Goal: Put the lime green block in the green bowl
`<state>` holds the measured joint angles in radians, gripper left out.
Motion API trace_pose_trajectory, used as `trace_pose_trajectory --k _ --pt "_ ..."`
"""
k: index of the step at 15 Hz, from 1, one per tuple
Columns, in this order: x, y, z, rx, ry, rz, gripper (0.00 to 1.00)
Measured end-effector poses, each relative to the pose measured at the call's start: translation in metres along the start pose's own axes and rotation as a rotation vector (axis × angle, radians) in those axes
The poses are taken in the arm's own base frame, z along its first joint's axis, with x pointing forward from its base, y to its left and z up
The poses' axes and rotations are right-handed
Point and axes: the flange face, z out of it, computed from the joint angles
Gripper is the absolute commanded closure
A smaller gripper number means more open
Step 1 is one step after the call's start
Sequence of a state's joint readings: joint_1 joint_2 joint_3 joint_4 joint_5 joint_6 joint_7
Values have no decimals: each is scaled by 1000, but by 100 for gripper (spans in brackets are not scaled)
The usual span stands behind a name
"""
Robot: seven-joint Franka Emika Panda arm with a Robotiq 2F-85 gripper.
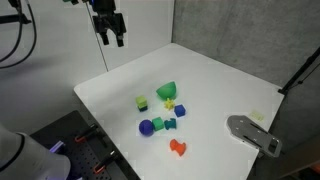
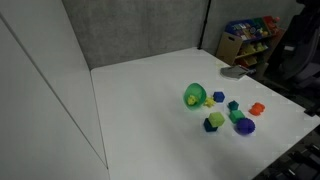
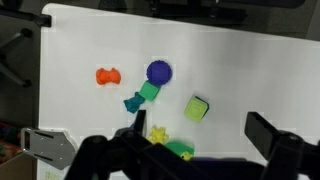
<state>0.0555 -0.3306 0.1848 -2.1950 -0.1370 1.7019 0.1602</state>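
The lime green block sits on a dark block, just beside the green bowl, which is tipped on its side. Both also show in an exterior view, block and bowl. In the wrist view the block lies between and beyond my fingers, and the bowl is partly hidden behind the gripper body. My gripper hangs high above the toys. Its fingers are wide apart and empty.
Near the block lie a blue ball, a darker green block, a small yellow piece, small blue pieces and an orange piece. A grey flat object lies near the table's edge. A shelf stands beyond the table.
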Motion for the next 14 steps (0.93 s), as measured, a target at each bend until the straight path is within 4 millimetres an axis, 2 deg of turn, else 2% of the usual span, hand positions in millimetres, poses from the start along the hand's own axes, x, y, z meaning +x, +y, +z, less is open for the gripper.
trace_pose_trajectory --k 4,8,14 --pt "38 3 11 34 52 64 0" --pt "85 7 28 29 131 125 0" --pt "156 4 77 -26 219 179 0"
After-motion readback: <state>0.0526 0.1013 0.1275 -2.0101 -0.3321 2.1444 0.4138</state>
